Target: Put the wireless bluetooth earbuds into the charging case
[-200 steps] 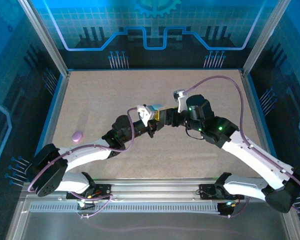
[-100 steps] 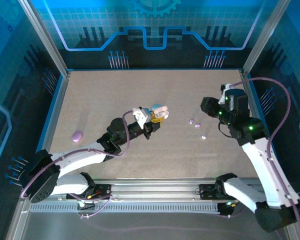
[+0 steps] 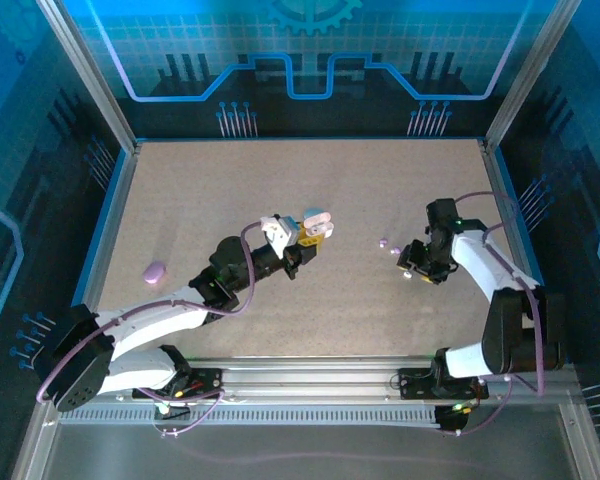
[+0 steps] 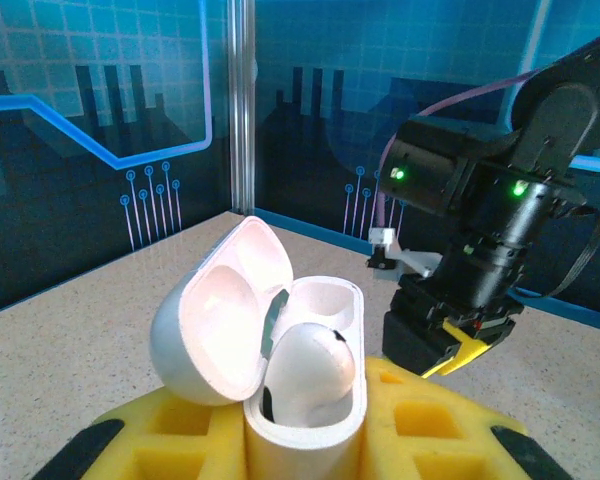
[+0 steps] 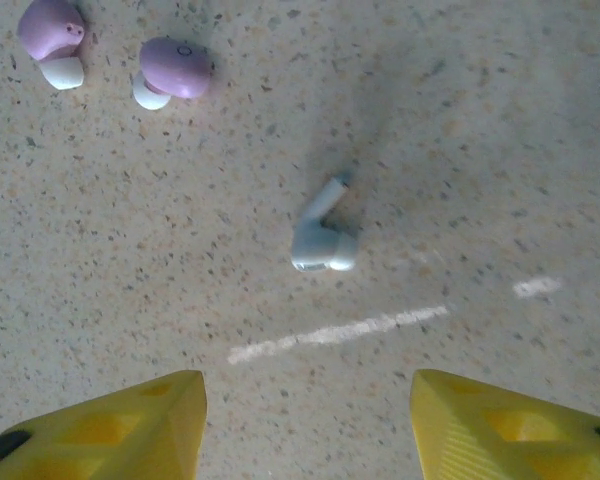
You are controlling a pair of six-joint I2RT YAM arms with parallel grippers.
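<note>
Earbuds (image 5: pixel 172 72) lie loose on the table (image 3: pixel 230 180), to the right of the charging case (image 3: pixel 318 218) in the top view. Two are purple and sit side by side, and a white earbud (image 5: pixel 323 243) with a short stem lies near them, touching neither. We see the right gripper (image 5: pixel 305 395) hanging directly over that white earbud, its yellow fingers (image 5: pixel 120 420) spread apart with nothing between them. The charging case itself is white, its lid swung open, and another white bud (image 4: pixel 305 365) sits down in one of its wells. We find this case clamped between the yellow pads (image 4: pixel 430 430) of the left gripper (image 3: pixel 313 232) — jaws drawn tight on its body. Well to the left of the charging case, a purple oval case (image 3: pixel 156 271) rests on the table by itself.
</note>
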